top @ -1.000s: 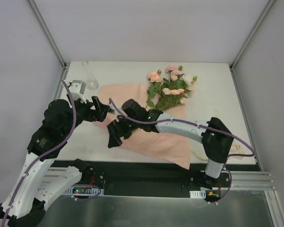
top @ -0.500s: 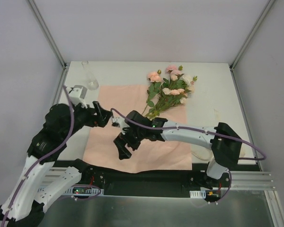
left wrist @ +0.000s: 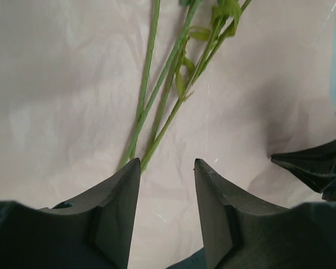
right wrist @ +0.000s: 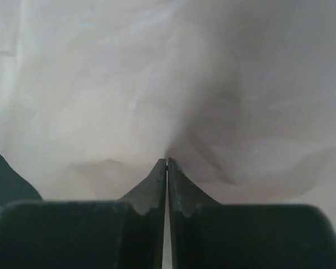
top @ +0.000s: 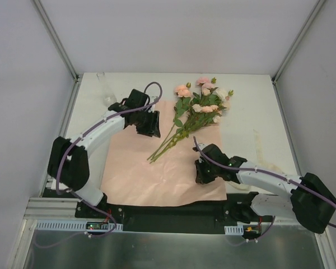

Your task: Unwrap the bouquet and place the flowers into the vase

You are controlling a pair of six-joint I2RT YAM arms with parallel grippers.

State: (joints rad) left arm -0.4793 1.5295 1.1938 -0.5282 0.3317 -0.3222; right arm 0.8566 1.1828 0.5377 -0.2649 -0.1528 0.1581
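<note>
Your green-stemmed roses with pink, peach and cream blooms (top: 186, 120) lie diagonally on the flat pink paper sheet (top: 157, 179), with blooms toward the upper right of the top view and cut ends toward the lower left. The small clear glass vase (top: 105, 88) at the upper left is partly masked by your left arm. The left pincer (left wrist: 167, 162) hovers half spread and empty beside the stem ends. The right pincer (right wrist: 167, 161) is pressed together with its tips on creased paper; you can't tell if a fold is caught
</note>
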